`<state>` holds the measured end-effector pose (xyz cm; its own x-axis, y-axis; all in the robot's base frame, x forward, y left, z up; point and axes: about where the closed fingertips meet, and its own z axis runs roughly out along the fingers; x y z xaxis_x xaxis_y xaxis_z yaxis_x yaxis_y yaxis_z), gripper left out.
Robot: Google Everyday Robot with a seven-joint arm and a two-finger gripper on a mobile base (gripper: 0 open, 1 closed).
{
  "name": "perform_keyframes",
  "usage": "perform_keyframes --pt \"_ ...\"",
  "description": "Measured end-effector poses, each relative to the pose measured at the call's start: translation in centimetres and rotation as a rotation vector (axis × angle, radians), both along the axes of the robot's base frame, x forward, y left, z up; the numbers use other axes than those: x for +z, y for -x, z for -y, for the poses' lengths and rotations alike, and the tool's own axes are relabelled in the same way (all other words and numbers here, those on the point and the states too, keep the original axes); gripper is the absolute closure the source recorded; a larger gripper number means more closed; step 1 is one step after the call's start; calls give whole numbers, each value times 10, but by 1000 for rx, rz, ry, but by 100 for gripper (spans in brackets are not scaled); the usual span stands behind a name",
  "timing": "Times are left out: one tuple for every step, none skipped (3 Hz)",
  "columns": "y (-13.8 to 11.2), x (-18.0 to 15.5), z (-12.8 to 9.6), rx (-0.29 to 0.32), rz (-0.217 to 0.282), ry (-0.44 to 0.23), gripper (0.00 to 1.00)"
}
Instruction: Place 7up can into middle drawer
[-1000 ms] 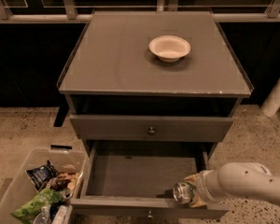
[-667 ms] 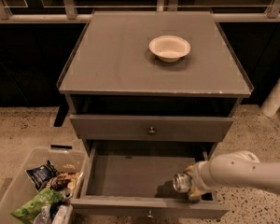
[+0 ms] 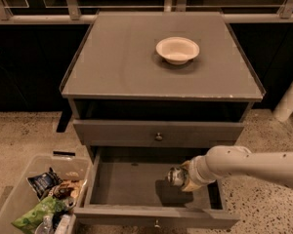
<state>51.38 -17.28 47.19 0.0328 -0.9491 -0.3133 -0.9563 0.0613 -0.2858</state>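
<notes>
The middle drawer (image 3: 127, 186) stands pulled open below the cabinet, its flat grey floor bare on the left, its knob (image 3: 157, 224) on the front. My gripper (image 3: 180, 177) reaches in from the right on the white arm (image 3: 249, 164) and is over the drawer's right half. It is shut on the 7up can (image 3: 175, 176), which lies sideways with a silver end facing left, held a little above the drawer floor. The can's shadow falls on the floor beneath it.
A white bowl (image 3: 177, 49) sits on the cabinet top (image 3: 112, 62). The upper drawer front (image 3: 158, 133) is closed. A clear plastic bin (image 3: 19, 199) with snack bags stands on the floor at the left, touching the drawer's corner.
My gripper with the can has moved left and farther in over the drawer floor, from the front right corner toward the middle.
</notes>
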Motion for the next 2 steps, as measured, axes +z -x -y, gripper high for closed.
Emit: perform_keyframes --pt "34 -22 1 -56 -41 -117 100" --pt "59 -39 4 -75 -82 -143 100"
